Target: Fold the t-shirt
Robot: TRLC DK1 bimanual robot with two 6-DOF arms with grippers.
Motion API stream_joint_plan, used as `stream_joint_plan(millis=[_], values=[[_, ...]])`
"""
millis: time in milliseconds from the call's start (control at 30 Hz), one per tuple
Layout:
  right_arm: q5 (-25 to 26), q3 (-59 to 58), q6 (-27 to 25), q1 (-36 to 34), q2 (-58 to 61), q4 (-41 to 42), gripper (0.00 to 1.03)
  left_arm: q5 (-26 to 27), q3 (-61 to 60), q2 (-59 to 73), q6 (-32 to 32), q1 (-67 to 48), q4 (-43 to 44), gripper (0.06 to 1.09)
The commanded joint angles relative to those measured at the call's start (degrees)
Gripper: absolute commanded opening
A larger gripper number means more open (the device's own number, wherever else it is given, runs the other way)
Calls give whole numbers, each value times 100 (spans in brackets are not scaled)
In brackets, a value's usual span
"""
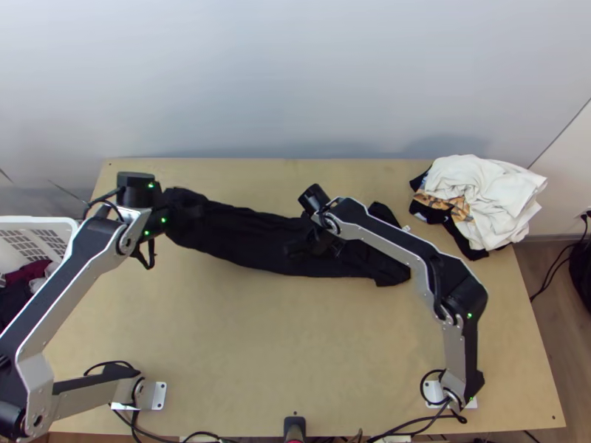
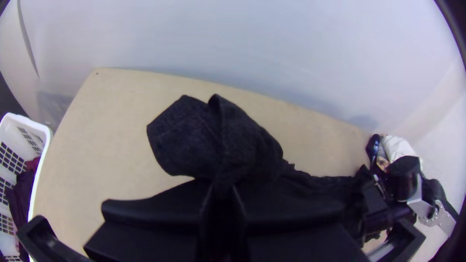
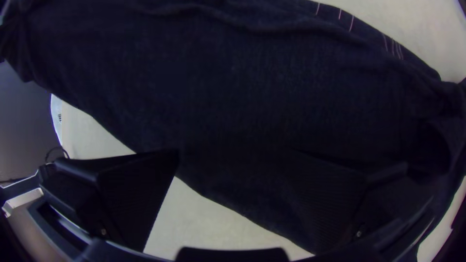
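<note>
In the top view my left gripper (image 1: 164,215) is at the left end of the black t-shirt (image 1: 251,235), which lies as a long bunched strip across the table. The left wrist view has this gripper (image 2: 222,194) shut on the shirt's end, with a flap of black cloth (image 2: 189,136) beyond the fingertips. My right gripper (image 1: 299,247) is over the shirt's right half. Its fingers stand wide apart in the right wrist view, where the gripper (image 3: 238,155) has the dark cloth (image 3: 233,87) beneath and beyond it.
A pile of white and black clothes (image 1: 484,196) lies at the table's back right corner. A white basket (image 1: 37,221) with clothes stands off the left edge. Bare wooden table (image 1: 281,340) shows in front of the shirt.
</note>
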Motion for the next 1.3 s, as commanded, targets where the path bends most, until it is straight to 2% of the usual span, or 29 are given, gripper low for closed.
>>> stream_joint_plan(millis=[0,233,400,667,767,967,1133,1267], values=[[-32,15,155,-4,174,28,98,11,281,-106,-13,-155,-99,10],[-462,252,287,-479,-731,-139,98,107,263,-9,-13,-146,-91,10],[-735,727,278,-874,-1302,-702,98,195,289,114,-22,-216,-11,10],[-735,718,304,-1463,-2340,-1264,98,318,738,430,-259,-726,68,10],[-401,718,296,-1823,-2779,-1625,98,318,826,580,-400,-1157,261,10],[223,121,216,-2509,-3922,-1800,98,186,1203,1133,-690,-2036,788,10],[276,-644,260,-3054,-4695,-1862,98,-104,1819,1749,-575,-2721,1122,10],[276,-1215,304,-3370,-5196,-1871,98,-367,2153,2232,-435,-3178,1808,10]])
